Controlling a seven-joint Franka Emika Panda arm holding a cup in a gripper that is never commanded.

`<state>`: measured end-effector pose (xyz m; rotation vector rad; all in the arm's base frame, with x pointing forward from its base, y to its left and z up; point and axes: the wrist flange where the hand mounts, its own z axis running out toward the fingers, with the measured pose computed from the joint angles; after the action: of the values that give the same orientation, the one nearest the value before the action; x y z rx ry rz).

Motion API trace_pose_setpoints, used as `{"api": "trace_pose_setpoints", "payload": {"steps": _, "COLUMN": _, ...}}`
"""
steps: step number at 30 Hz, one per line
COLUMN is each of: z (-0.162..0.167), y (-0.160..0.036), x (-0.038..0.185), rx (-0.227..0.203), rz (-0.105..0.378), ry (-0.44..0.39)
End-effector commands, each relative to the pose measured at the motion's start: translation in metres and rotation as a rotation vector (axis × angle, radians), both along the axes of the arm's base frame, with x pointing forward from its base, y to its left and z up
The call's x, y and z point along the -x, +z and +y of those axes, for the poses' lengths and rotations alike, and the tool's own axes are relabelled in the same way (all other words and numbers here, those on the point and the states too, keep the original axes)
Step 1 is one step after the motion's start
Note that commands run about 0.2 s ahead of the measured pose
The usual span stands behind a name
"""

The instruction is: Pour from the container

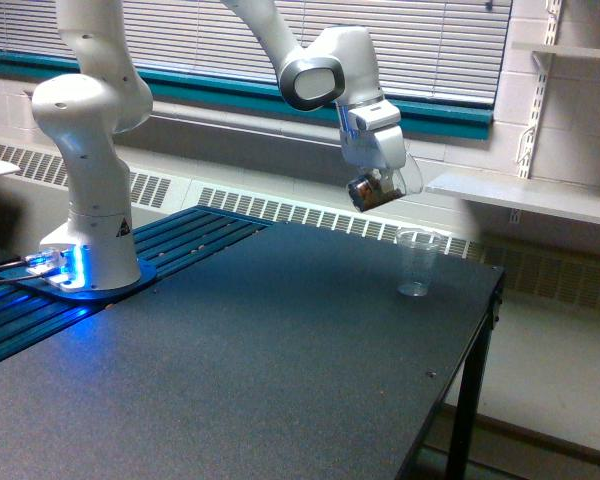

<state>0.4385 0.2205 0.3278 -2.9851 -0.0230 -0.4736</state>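
Our hand is closed around the container, a stubby clear jar with brown bits showing through. We hold it in the air, tipped well over, with what looks like its mouth turned toward the plastic cup. That cup stands upright on the desk, near the far corner. The container is above the cup and off to the exterior view's left of it, clearly apart and not over its rim. We judge the tilt is there to start the pour, and the cup sits open-topped to catch it. Nothing can be seen falling.
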Motion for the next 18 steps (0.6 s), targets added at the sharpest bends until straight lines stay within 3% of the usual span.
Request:
{"api": "trace_pose_setpoints", "payload": {"steps": 1, "z": 0.0025, "y": 0.0046, "x": 0.0005, "rx": -0.021, "rz": -0.016, "ry": -0.001}}
{"api": "trace_pose_setpoints", "payload": {"steps": 18, "z": 0.0071, "y": 0.002, "x": 0.0073, "rx": -0.045, "rz": 0.027, "ry": 0.02}}
